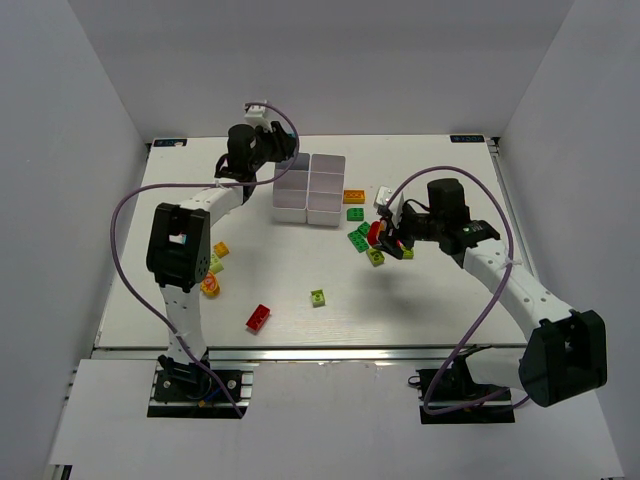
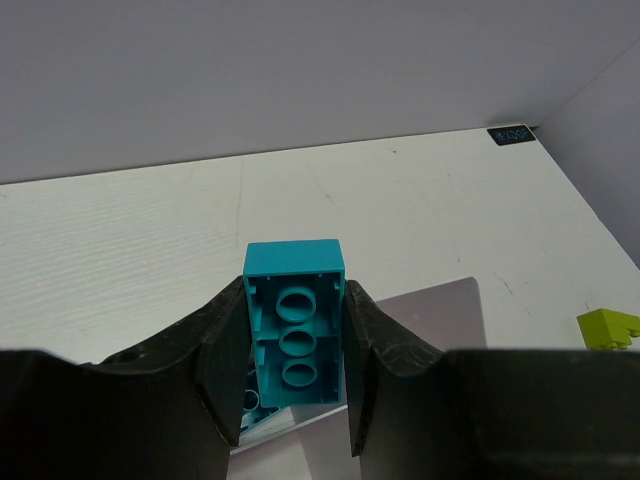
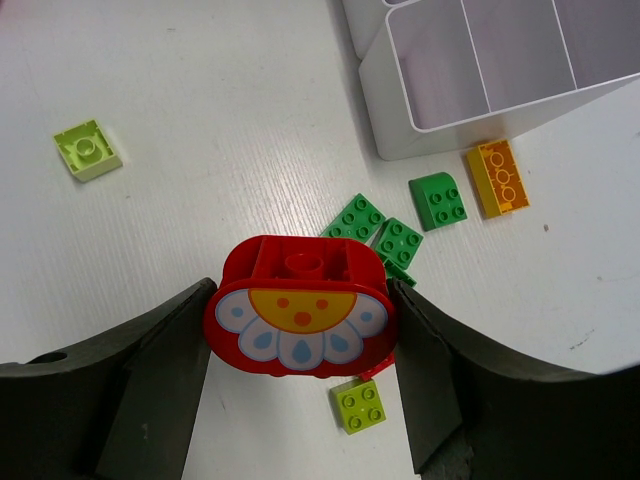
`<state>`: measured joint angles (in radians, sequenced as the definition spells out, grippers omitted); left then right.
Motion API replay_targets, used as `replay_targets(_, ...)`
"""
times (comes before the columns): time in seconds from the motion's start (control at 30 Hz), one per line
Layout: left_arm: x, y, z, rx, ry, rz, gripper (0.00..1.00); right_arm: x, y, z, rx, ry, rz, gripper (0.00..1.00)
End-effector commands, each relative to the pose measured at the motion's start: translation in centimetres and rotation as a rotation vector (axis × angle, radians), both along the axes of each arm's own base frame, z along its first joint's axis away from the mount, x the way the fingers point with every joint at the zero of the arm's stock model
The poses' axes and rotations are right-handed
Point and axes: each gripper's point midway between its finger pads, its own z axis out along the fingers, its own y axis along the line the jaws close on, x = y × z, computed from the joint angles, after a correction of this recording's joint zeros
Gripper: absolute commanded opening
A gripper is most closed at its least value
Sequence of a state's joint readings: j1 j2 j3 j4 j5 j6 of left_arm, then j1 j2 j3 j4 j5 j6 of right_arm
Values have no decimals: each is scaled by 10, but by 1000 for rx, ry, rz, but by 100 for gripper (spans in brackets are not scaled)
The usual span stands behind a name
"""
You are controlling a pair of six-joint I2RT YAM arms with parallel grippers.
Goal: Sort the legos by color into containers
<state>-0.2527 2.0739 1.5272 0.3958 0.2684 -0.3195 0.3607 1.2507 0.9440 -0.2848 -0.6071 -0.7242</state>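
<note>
My left wrist camera shows what the overhead view hides: my left gripper (image 2: 295, 360) clamps a teal brick (image 2: 293, 290), hollow side facing the lens, over the white tray (image 2: 440, 310). My right gripper (image 3: 300, 345) pinches a red flower-faced brick (image 3: 300, 300) above loose green bricks (image 3: 385, 235) near the tray's corner. Bare table stretches toward a lime brick (image 3: 88, 150).

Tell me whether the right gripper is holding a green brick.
No: the right gripper is clamped on a red brick printed with a flower face.
</note>
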Motion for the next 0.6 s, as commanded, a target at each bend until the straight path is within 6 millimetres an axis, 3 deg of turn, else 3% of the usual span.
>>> replay_targets(0.0, 1, 2, 3, -1, -18, 19, 18, 8, 6, 19, 36, -42, 16, 6)
replay_targets(0.2, 3, 5, -3, 15, -11, 42, 42, 9, 6, 19, 37, -36, 18, 6)
replay_targets(0.57, 3, 8, -3, 26, -13, 63, 60, 9, 7, 22, 39, -35, 24, 6)
